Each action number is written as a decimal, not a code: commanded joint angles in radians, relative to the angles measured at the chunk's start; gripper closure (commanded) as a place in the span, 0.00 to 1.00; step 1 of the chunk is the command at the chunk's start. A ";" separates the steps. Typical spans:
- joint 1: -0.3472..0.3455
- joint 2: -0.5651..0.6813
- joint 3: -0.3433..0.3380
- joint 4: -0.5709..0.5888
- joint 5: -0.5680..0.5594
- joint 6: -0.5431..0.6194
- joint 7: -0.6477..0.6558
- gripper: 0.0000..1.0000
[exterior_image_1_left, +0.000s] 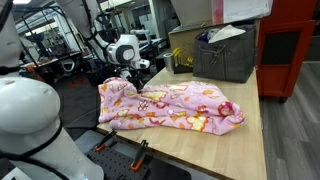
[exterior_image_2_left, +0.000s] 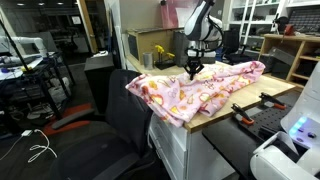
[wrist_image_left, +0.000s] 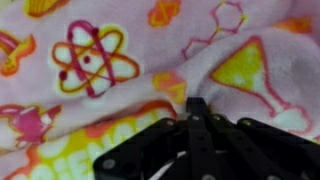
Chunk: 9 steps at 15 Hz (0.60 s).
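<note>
- Plainly, one pair of fingers (wrist_image_left: 196, 118) is in view, pressed fully together with no gap between the tips.
- The tips rest against one pink blanket (wrist_image_left: 120, 100). Whether a fold is pinched between them cannot be told.
- In the wrist view, one atom print (wrist_image_left: 95, 62) lies at 10 o'clock from the tips and one yellow flask print (wrist_image_left: 250, 75) at 2 o'clock.
- In both exterior views the single blanket (exterior_image_1_left: 175, 105) lies spread and rumpled over one wooden worktop (exterior_image_1_left: 235, 140). In an exterior view, part of it hangs over the near edge (exterior_image_2_left: 165, 105).
- The fingers (exterior_image_1_left: 135, 72) meet the blanket at its 10 o'clock edge, where the cloth bunches up.
- One arm (exterior_image_1_left: 122, 48), white with dark joints, comes down to that spot. It is also seen from the opposite side (exterior_image_2_left: 200, 25).
- One grey crate (exterior_image_1_left: 225, 55) with paper in it stands on the worktop at 1 o'clock from the blanket, apart from it.
- One dark chair (exterior_image_2_left: 120, 125) stands at 8 o'clock from the hanging cloth.
</note>
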 joint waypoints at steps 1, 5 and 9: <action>-0.029 0.046 0.013 0.009 -0.009 0.136 -0.018 1.00; -0.017 0.128 -0.010 -0.009 -0.048 0.254 -0.010 1.00; 0.040 0.219 -0.096 -0.015 -0.126 0.399 0.000 1.00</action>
